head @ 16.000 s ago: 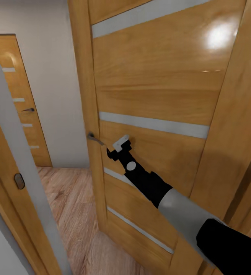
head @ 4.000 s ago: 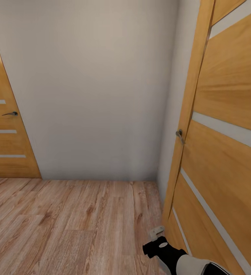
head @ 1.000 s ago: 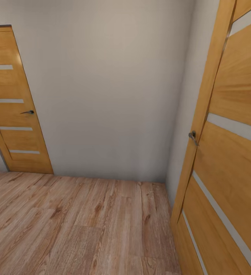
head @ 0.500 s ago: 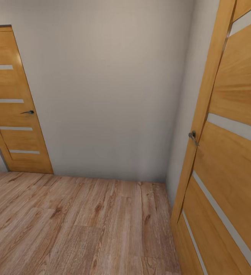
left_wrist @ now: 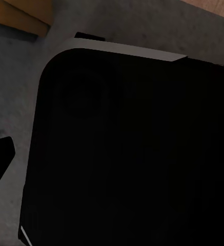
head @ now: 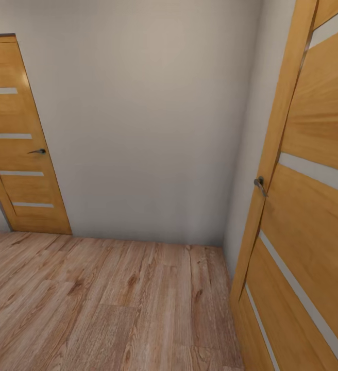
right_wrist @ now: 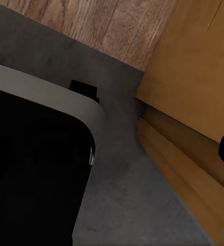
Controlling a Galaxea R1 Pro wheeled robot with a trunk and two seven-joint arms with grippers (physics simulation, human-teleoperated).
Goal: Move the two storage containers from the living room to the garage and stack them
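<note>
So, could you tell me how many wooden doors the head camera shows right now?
2: a closed door at far left, and a near door at right. Others may lie outside the view.

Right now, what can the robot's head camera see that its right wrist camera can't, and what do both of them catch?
The head view takes in the pale wall, a closed wooden door at the far left with its lever handle, and the handle of the near door. The right wrist view instead looks down on a dark, rounded black body over a grey concrete-like surface. Both show the light wood-plank floor and the near wooden door at the right.
</note>
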